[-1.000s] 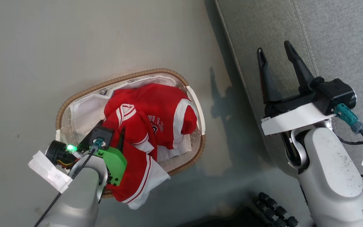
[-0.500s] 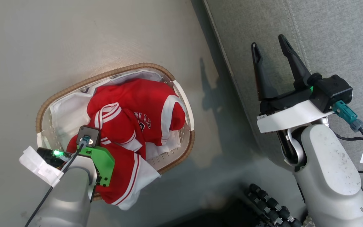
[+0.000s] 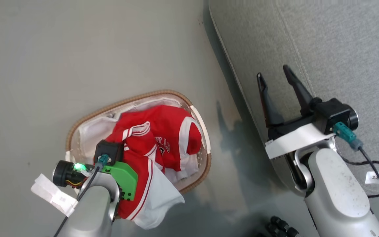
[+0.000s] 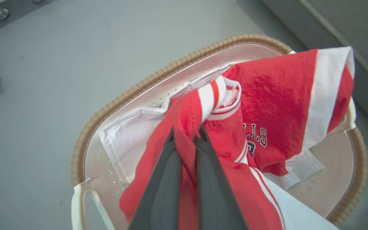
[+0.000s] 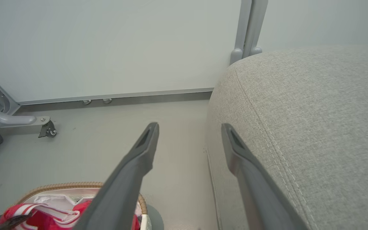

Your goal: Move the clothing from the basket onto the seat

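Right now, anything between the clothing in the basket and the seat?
Nothing visible lies on the floor between the basket and the seat. The left gripper is shut on the clothing. The open right gripper hangs at the seat's near edge and may sit in the carry path.

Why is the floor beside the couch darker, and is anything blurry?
Head view: the seat and right gripper throw soft shadows on the floor. Left wrist view: the left gripper, close to the lens, looks soft; the clothing is sharp. Right wrist view: even light, no glare.
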